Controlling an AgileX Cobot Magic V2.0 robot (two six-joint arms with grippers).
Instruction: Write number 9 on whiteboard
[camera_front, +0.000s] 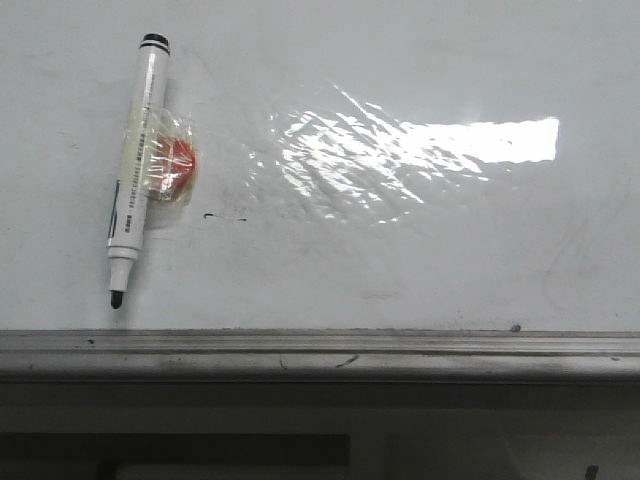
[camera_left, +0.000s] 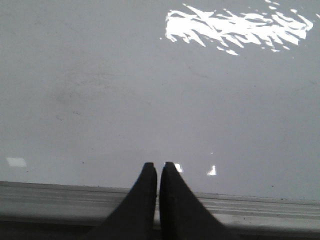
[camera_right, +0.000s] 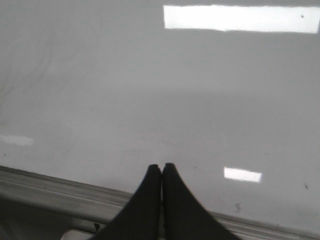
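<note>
The whiteboard (camera_front: 400, 260) fills the front view, glossy white with a bright glare patch and a grey metal rail (camera_front: 320, 352) along its near edge. No number 9 shows on it; only a tiny black dash mark (camera_front: 210, 215) is there. A white marker (camera_front: 135, 160) with a black tip lies on the board at the left, tip toward the rail, taped to a red round thing (camera_front: 178, 166). My left gripper (camera_left: 158, 164) is shut and empty over the board's edge (camera_left: 150, 100). My right gripper (camera_right: 162, 165) is shut and empty over the board (camera_right: 150, 100). Neither gripper shows in the front view.
The grey rail also shows in the left wrist view (camera_left: 60, 197) and in the right wrist view (camera_right: 50, 187). Below the rail in the front view is a dark strip (camera_front: 320, 440). Faint smudges mark the board.
</note>
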